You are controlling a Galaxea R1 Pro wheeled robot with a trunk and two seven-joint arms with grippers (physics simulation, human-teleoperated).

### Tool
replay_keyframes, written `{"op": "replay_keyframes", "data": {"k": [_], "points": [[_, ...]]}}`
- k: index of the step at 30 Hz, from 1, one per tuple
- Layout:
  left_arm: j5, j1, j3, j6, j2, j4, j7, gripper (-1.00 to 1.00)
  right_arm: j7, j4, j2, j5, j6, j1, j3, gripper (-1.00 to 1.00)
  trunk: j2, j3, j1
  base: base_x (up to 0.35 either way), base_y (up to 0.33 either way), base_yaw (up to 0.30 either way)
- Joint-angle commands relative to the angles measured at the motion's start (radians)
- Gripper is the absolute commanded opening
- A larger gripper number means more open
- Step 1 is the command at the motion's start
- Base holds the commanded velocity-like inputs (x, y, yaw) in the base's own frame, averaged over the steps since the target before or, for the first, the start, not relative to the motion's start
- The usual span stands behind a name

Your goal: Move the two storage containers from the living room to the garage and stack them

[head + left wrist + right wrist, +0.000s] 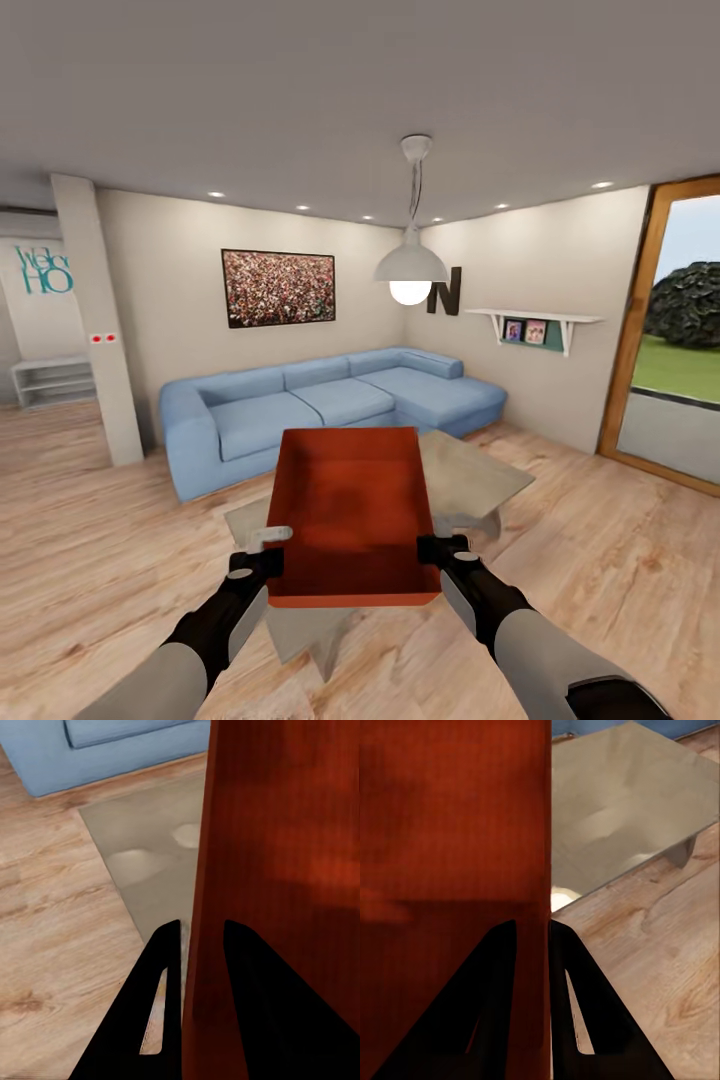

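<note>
Two black grippers clamp one storage container between them. The left gripper is closed down to a narrow gap on the box's left wall, one finger inside and one outside; the right gripper pinches the right wall the same way. In the wrist views each pair of dark fingers straddles a thin orange-red wall — a grip on both sides at once, which I judge keeps the wide box level while it is carried.

The storage container is an orange-red, open-topped rectangular box with plain smooth walls and nothing inside; it hangs in the air in front of the robot, over the near edge of a low pale-grey coffee table, and whether it touches the table I cannot tell.

Beyond the table stands a blue corner sofa on light wood-plank floor; a white pendant lamp hangs above; a glass door is at the right. This is the living room — the garage trip lies ahead, by my reckoning.
</note>
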Motion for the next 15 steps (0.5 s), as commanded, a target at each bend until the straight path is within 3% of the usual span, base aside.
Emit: {"op": "replay_keyframes", "data": {"k": [1,15], "points": [[0.0,-0.001,0.07,0.007,0.013,-0.001,0.015,-1.0,-0.006,-0.004,-0.002,0.005,0.006,0.0,0.007,-1.0,-0.001,0.0,0.0,0.0,0.0,0.28],[0.0,-0.001,0.071,0.007,0.012,-0.001,0.016,-1.0,-0.006,-0.004,-0.002,0.005,0.006,0.0,0.007,-1.0,-0.001,0.0,0.0,0.0,0.0,0.28]]}}
